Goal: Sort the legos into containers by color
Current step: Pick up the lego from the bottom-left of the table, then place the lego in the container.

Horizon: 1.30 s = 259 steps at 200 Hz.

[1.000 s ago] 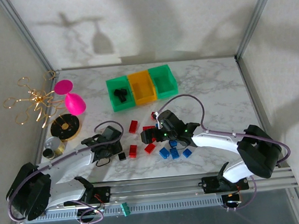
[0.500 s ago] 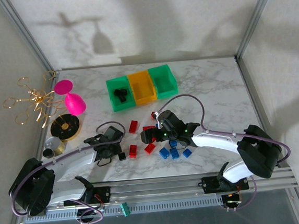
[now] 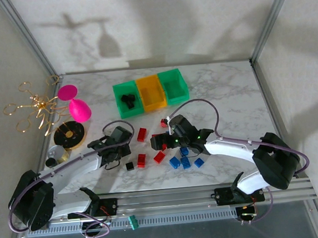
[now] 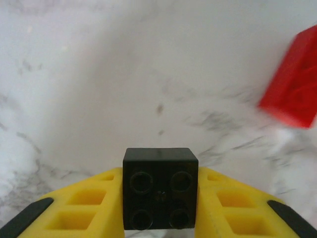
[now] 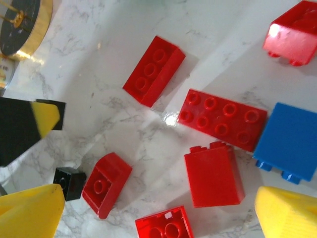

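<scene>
My left gripper [image 4: 160, 206] is shut on a small black lego [image 4: 160, 166], which sits square between its yellow fingers just above the marble. In the top view the left gripper [image 3: 119, 142] is left of the loose pile. My right gripper [image 3: 169, 142] hovers open over red legos [image 5: 214, 173], its yellow fingertips [image 5: 30, 214] spread wide with nothing between them. More red legos [image 3: 142, 134], blue ones [image 3: 185, 162] and a black one [image 3: 129, 166] lie on the table. The containers stand at the back: a green bin [image 3: 120, 107] holding black pieces, an orange bin [image 3: 152, 103] and another green bin [image 3: 174, 98].
A pink goblet toy [image 3: 75, 104], a gold wire ornament [image 3: 35, 107], a black-and-gold disc [image 3: 70, 134] and a small metal cylinder [image 3: 55, 156] crowd the left edge. Metal frame posts flank the table. The left gripper's finger [image 5: 27, 124] shows in the right wrist view.
The left gripper has shut on the black lego and moved slightly away from the near edge. The right gripper stayed open and barely shifted.
</scene>
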Motion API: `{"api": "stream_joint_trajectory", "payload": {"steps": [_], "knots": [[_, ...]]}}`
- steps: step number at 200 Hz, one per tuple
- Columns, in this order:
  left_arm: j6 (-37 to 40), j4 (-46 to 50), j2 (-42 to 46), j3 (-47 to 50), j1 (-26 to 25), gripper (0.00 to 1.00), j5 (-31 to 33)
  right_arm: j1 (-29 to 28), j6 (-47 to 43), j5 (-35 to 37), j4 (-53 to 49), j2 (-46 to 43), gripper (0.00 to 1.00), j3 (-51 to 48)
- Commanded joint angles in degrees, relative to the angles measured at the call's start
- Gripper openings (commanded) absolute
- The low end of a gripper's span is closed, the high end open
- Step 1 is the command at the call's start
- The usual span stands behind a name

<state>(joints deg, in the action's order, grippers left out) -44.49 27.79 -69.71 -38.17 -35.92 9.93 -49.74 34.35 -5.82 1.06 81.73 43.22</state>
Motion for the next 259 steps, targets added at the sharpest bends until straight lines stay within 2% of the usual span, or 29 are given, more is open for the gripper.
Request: {"api": "stream_joint_trajectory", "payload": {"steps": [1, 60, 103, 123, 129, 156, 173, 210, 231, 259], "knots": [[3.0, 1.5, -1.0, -5.8, -0.2, 0.31, 3.0, 2.1, 0.3, 0.0, 0.3, -2.4, 0.99, 2.1], [8.9, -1.2, -12.1, -19.9, 1.8, 0.29, 5.9, 7.3, -0.6, -0.4, -0.4, -3.7, 0.99, 3.4], [12.5, -5.0, -22.1, -28.4, 6.4, 0.27, 5.6, 9.7, -0.7, -0.5, 0.2, -2.3, 0.99, 4.1], [13.2, -7.0, -26.9, -31.1, 9.5, 0.27, 3.6, 9.7, -1.2, -0.6, 0.4, -2.3, 0.99, 3.7], [13.5, -7.5, -28.2, -32.1, 10.0, 0.27, 4.0, 11.3, -1.3, -0.6, 0.8, -2.3, 0.99, 3.4], [15.6, -7.7, -35.2, -37.7, 11.2, 0.28, 5.6, 12.1, -1.4, -1.5, 1.4, -1.1, 0.98, 3.3], [16.1, -8.1, -39.7, -41.3, 12.3, 0.28, 4.5, 12.1, -2.1, -0.7, 0.8, -0.4, 0.99, 3.9], [16.5, -7.9, -45.6, -48.5, 12.7, 0.28, 6.7, 12.5, -2.4, -0.4, 1.0, 0.0, 0.99, 3.8], [16.8, -7.6, -48.1, -51.5, 12.9, 0.31, 7.5, 12.6, -2.5, -0.3, 1.0, 0.3, 0.99, 3.8], [17.9, -7.3, -49.6, -53.6, 13.0, 0.45, 7.7, 12.9, -2.6, -0.4, 0.9, 0.4, 0.99, 4.1]]}}
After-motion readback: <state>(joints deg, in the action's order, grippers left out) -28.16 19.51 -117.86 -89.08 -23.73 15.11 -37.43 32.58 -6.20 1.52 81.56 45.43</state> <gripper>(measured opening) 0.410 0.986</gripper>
